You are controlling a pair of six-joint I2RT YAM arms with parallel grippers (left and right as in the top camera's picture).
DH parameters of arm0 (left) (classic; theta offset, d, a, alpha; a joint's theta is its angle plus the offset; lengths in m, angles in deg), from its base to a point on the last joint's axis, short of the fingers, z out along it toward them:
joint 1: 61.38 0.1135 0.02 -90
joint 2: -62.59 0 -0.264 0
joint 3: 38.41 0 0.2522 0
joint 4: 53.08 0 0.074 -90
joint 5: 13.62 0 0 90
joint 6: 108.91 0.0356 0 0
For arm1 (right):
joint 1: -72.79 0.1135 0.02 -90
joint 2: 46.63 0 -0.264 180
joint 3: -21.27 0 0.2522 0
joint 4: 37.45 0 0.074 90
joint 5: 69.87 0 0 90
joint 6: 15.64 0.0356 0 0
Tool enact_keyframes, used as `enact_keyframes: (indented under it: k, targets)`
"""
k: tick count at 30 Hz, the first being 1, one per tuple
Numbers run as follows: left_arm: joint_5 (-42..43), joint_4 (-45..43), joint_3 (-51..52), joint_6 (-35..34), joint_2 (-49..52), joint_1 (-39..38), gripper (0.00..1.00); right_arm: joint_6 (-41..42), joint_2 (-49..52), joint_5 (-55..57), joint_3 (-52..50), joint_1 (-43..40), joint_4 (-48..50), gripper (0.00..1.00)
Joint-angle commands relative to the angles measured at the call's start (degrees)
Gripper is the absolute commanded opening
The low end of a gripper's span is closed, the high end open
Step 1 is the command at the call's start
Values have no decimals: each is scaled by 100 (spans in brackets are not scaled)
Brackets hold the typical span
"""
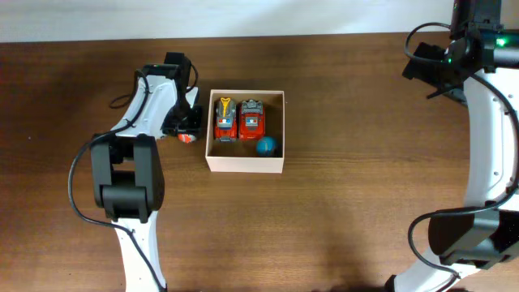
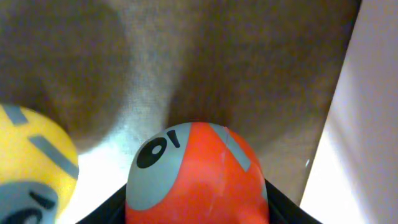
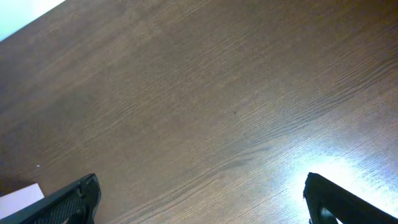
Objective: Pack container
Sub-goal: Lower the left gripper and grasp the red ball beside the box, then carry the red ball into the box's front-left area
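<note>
The left gripper point(image 1: 186, 130) is clamped on an orange toy point(image 2: 196, 177), apparently round, just beside the left wall of the container point(image 1: 243, 165), with a yellow toy point(image 2: 31, 165) nearby. The container sits on the table point(image 1: 349, 203) holding two red toy cars point(image 1: 250, 119) and a blue ball point(image 1: 266, 146). The right gripper point(image 3: 199, 199) stands released, well apart.

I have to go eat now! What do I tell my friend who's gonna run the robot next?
Left tool: shut on the orange ball, just outside the container's left wall.
Right tool: open, holding nothing, over the bare table at the far right.
Done: two red cars and a blue ball lie in the container.
Left: put the orange ball in, then probably the yellow ball next to it.
</note>
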State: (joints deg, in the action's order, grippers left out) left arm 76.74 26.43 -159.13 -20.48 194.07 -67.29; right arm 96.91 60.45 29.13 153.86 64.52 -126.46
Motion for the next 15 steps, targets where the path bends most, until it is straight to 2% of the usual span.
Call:
enact_keyframes:
  k: [1, 15]
  targets:
    - [-42, 260, -299, -15, 17, 20, 52, 68, 33, 50, -33, 0, 0, 99]
    - [-33, 2122, -2406, -9, -4, -9, 52, 68, 33, 50, -33, 0, 0, 99]
